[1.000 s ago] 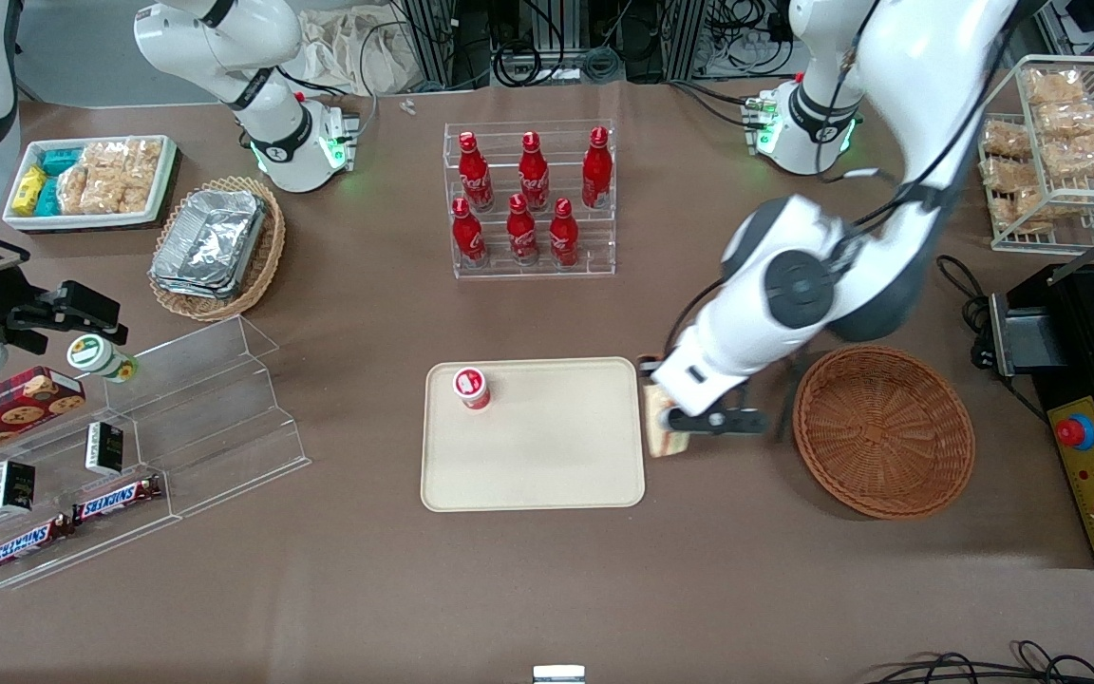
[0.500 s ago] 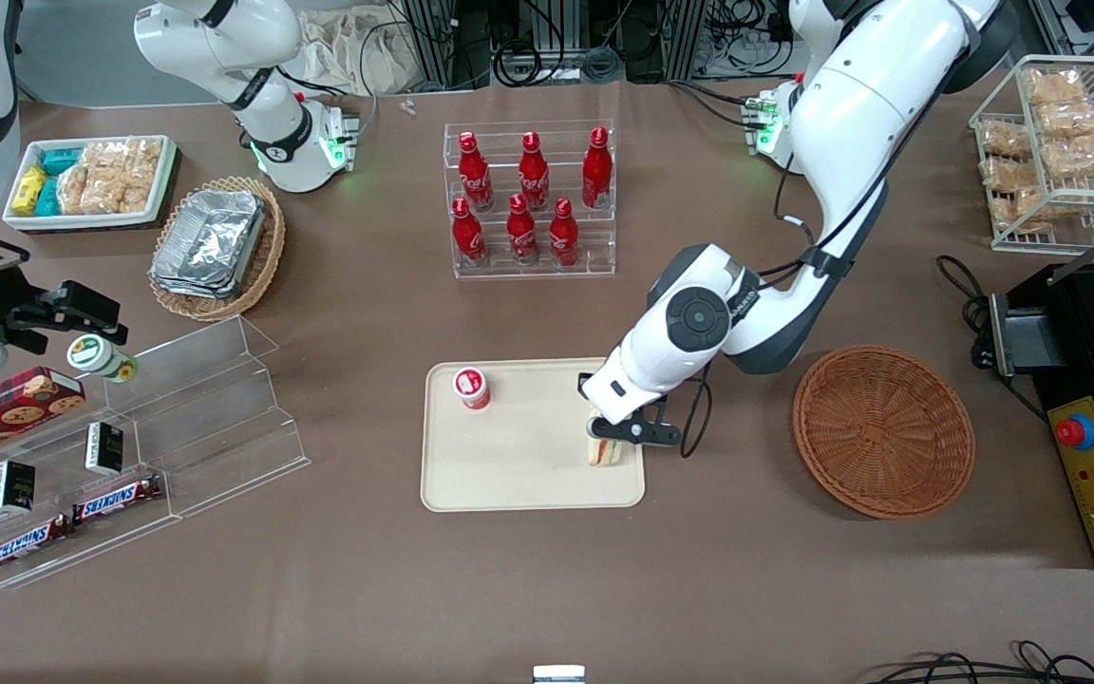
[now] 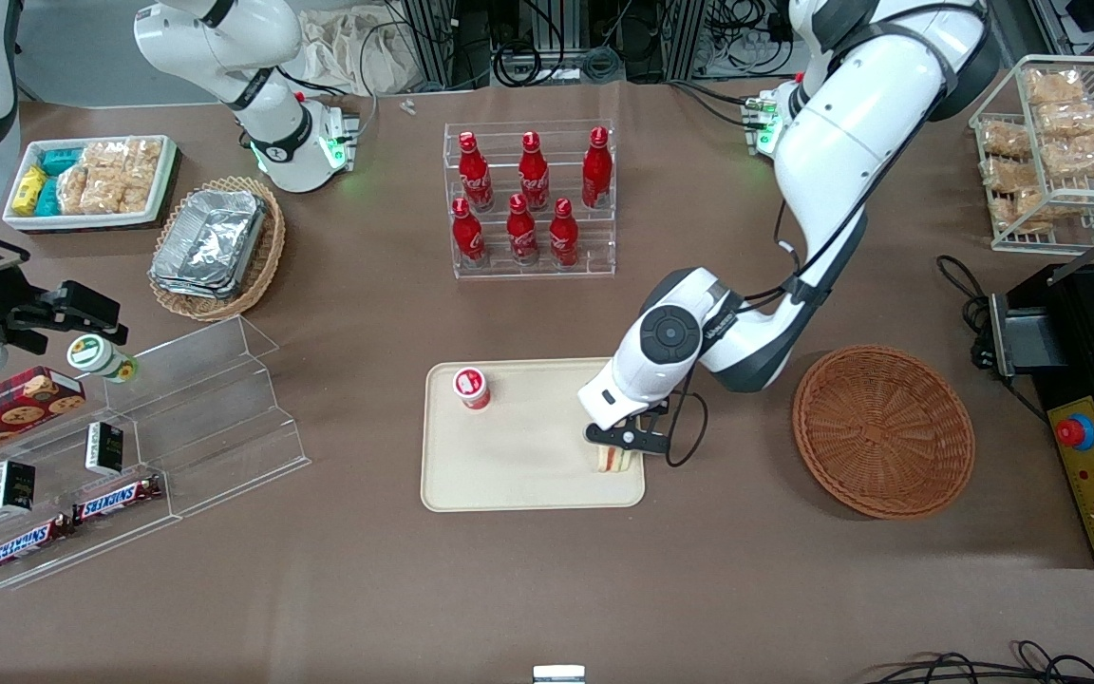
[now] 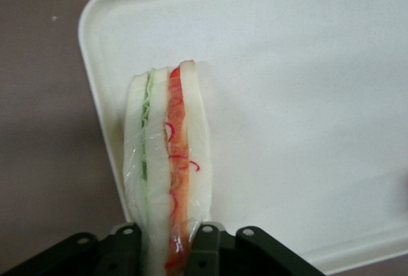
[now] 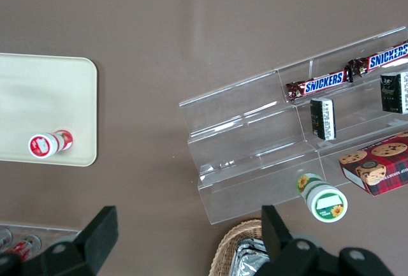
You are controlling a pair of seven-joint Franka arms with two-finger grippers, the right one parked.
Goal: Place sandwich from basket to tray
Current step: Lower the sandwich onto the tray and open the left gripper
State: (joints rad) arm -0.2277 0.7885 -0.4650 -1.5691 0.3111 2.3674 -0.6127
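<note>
I have the gripper [image 3: 615, 446] low over the cream tray [image 3: 509, 480], at the tray's corner nearest the front camera on the working arm's end, and its fingers [image 4: 205, 241] are clamped on the sandwich [image 4: 167, 161]. The wedge stands on edge between the pads, filling stripes of red and green showing, and its free end reaches onto the tray floor close to the rim. I can't tell whether it already touches the surface. The wicker basket [image 3: 882, 429] sits empty, well apart toward the working arm's end, so I judge the carry done and the release as the step in hand.

To do it well I'd ease down until the bread bears on the tray, then part the fingers slowly so the clear wrap does not cling and drag. The sandwich is close to the rim, so I'd nudge it inward first, away from the red-capped cup [image 3: 472, 387] which is well clear, and lift straight up
</note>
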